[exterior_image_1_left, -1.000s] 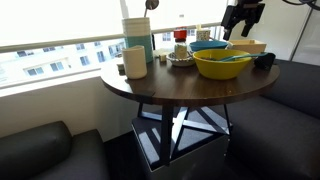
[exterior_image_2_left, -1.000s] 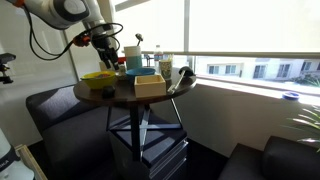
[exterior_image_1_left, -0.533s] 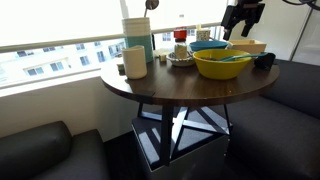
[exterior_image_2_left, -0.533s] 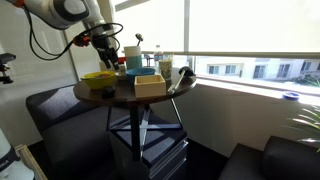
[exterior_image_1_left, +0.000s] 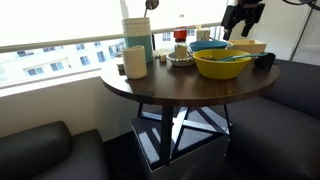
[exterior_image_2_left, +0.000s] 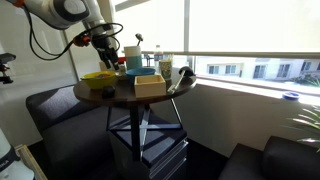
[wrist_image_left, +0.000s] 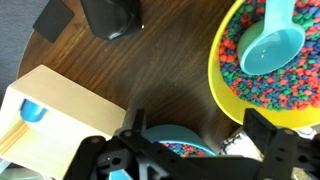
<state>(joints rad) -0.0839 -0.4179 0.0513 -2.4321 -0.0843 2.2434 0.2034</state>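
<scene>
Teal scoop (wrist_image_left: 268, 48), handle toward frame top

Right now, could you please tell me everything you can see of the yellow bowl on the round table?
The yellow bowl is round, wide and fairly shallow, plastic by its look, and stands upright on the dark round wooden table. It is filled with small multicoloured pieces, and a light-blue scoop lies in them, hollow side up. A blue bowl stands close behind it; whether they touch I cannot tell. Nothing grips it.
</scene>
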